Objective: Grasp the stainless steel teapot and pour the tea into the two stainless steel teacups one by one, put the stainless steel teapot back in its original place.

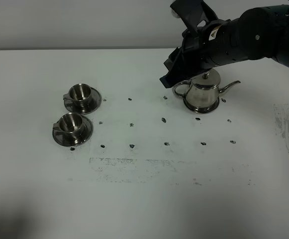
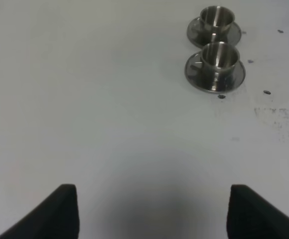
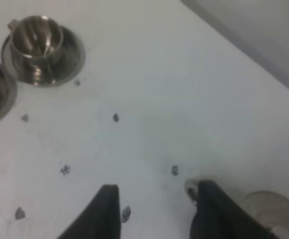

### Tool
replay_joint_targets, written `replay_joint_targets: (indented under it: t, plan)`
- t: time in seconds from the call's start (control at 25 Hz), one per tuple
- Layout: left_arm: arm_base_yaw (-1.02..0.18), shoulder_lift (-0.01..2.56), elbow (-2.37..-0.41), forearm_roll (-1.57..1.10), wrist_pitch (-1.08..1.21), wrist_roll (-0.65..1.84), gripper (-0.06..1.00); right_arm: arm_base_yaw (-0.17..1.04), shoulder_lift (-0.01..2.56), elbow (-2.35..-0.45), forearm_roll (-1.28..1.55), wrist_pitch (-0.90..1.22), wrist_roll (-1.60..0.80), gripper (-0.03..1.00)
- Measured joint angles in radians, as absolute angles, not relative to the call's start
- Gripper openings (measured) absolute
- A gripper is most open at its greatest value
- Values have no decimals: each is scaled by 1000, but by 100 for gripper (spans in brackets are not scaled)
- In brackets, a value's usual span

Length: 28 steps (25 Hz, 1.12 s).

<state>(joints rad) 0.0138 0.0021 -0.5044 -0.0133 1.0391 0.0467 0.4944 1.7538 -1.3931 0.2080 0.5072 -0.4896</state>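
Note:
The stainless steel teapot [image 1: 202, 94] stands on the white table at the right, spout pointing right and loop handle [image 1: 180, 89] to the left. My right gripper [image 1: 168, 75] hangs open just above and left of the handle. In the right wrist view the gripper [image 3: 156, 214] is open and holds nothing; the handle [image 3: 191, 189] shows close against one finger, and the lid [image 3: 273, 211] lies beyond it. Two stainless steel teacups [image 1: 79, 93] [image 1: 70, 123] sit on saucers at the left. My left gripper [image 2: 154, 214] is open and empty, well short of the cups [image 2: 220, 56] [image 2: 216, 17]. No tea shows.
Small dark marks [image 1: 132, 124] dot the table [image 1: 144, 199] in rows between the cups and the pot. A scuffed patch [image 1: 134, 164] lies nearer the front. The table's far edge meets a pale wall [image 1: 84, 25].

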Motion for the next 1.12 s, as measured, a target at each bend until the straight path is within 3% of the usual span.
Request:
replay_joint_targets:
  t: [0.68,1.12]
  plan:
    - [14,2,-504,-13,1039,47,61,546,1863,-1460,192,460,-561,38]
    - [14,2,-504,-13,1039,47,61,523,2147,-1817,67,637,-473,42]
